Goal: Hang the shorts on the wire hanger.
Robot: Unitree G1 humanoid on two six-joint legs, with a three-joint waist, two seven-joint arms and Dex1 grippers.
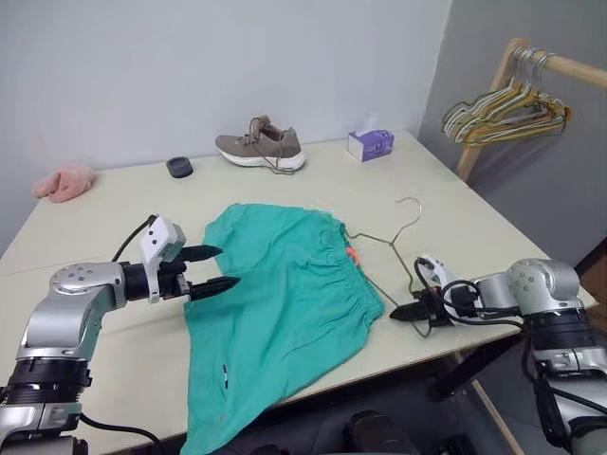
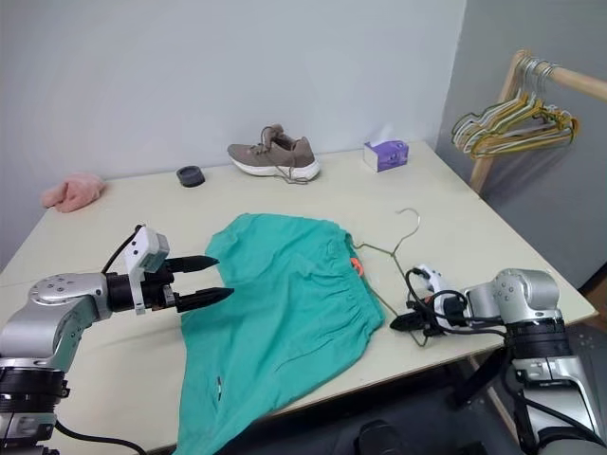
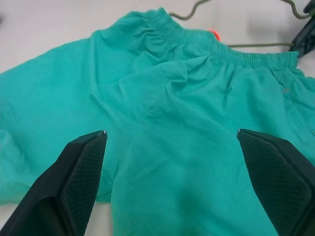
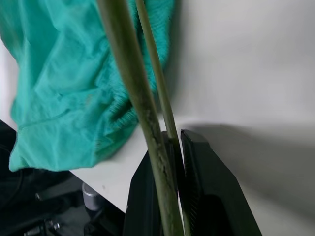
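Purple tissue box (image 1: 370, 144) shows tissue poking from its top.

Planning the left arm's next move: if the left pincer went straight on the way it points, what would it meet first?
Probably the shorts: the open left pincer points right at the teal fabric, though its height above it is unclear.

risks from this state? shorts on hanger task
1. The right tool is shut on a corner of the thin wire hanger; with a pinch that far out, the wire could twist or slip when lifted.
2. The shorts drape over the table's near edge, so a tug might drag them off.
3. The left tool is open at the shorts' edge and may pinch only one fabric layer.
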